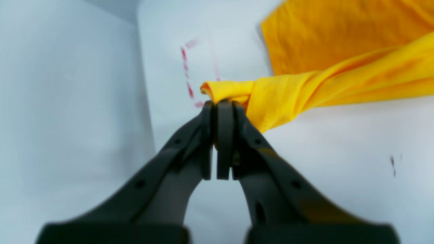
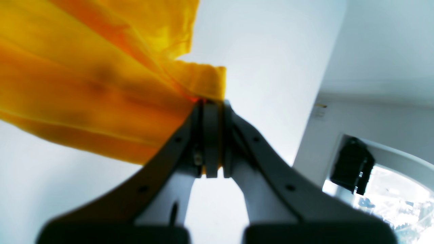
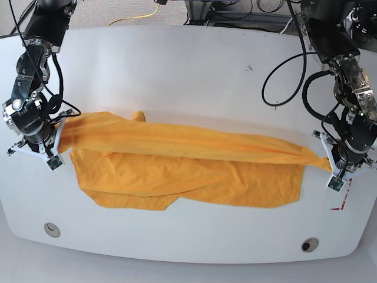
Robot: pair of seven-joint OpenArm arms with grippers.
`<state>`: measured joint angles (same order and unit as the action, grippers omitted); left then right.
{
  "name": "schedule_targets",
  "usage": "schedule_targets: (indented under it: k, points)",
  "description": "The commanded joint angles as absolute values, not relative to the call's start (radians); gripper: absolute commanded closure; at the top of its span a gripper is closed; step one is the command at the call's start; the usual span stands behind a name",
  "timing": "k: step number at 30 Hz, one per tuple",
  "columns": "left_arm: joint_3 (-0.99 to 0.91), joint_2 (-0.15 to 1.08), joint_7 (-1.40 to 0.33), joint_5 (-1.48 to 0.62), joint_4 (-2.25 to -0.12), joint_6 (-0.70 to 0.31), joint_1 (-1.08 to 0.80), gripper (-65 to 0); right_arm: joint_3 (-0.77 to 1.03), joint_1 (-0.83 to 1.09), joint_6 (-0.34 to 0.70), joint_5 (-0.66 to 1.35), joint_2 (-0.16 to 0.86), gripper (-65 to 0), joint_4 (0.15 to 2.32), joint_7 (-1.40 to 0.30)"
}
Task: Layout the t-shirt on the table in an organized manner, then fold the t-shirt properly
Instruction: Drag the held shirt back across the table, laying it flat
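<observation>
Base view looks down from above; wrist views (close, blurred) share the t-shirt [image 3: 188,168].

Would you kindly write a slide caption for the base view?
Both grippers, left and right, pinch opposite ends of the orange t-shirt, stretching it across the white table.

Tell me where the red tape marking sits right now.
In the base view the red tape marking lies on the table near its front right corner, just below the left gripper, past the t-shirt's right end.
</observation>
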<state>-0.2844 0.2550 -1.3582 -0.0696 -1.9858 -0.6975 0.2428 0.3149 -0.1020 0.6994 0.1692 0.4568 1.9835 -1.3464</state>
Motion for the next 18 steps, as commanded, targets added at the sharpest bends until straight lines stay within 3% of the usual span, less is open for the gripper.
schedule_targets:
  k: [1, 18]
  points:
    - [-0.292, 0.272, -1.346, -0.059, -2.0, -0.698, 0.203, 0.0, 0.321, -0.067, 0.698, 0.17, 0.467, 0.0, 2.015, -1.334]
    - [-0.455, 0.332, -1.346, -0.059, -2.0, -0.698, -0.093, 0.0, 0.321, 0.127, 0.698, 0.17, 0.469, 0.0, 2.018, -1.334]
